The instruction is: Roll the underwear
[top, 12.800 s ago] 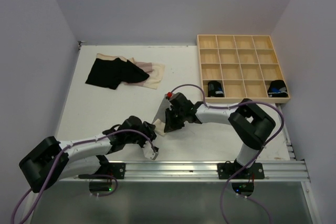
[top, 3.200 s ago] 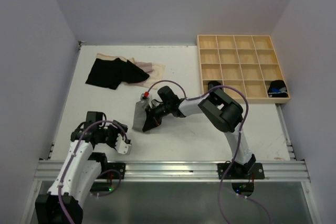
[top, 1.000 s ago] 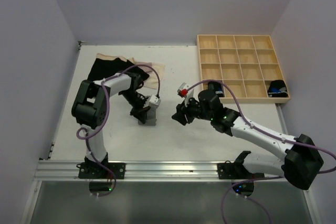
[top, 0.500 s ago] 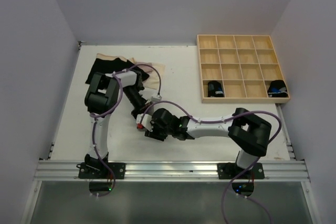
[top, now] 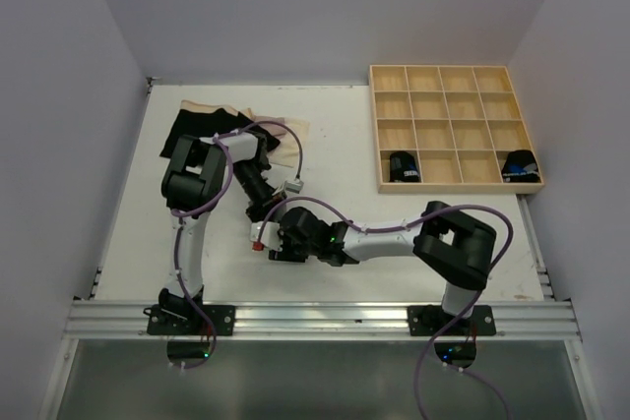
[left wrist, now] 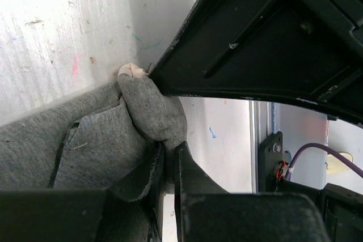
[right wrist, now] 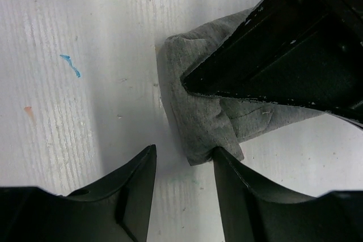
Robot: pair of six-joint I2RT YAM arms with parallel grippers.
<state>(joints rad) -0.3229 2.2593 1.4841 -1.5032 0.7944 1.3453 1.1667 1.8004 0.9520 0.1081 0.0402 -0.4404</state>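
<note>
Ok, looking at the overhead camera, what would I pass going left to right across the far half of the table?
black underwear → pale beige underwear sticking out beside it → left rim of the wooden tray → dark rolled garment in the tray's near-left compartment → second dark rolled garment in its near-right compartment

The left arm [top: 187,243] and right arm [top: 389,236] wear white shells between black joints, with thin purple cables [top: 415,381] looping alongside. The right claw [right wrist: 182,160] has matte black, wedge-shaped fingers [right wrist: 133,194].

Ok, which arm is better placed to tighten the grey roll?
Left, probably: the left claw pinches the rolled grey cloth underwear, while the right claw is open, only at the roll's end.
</note>
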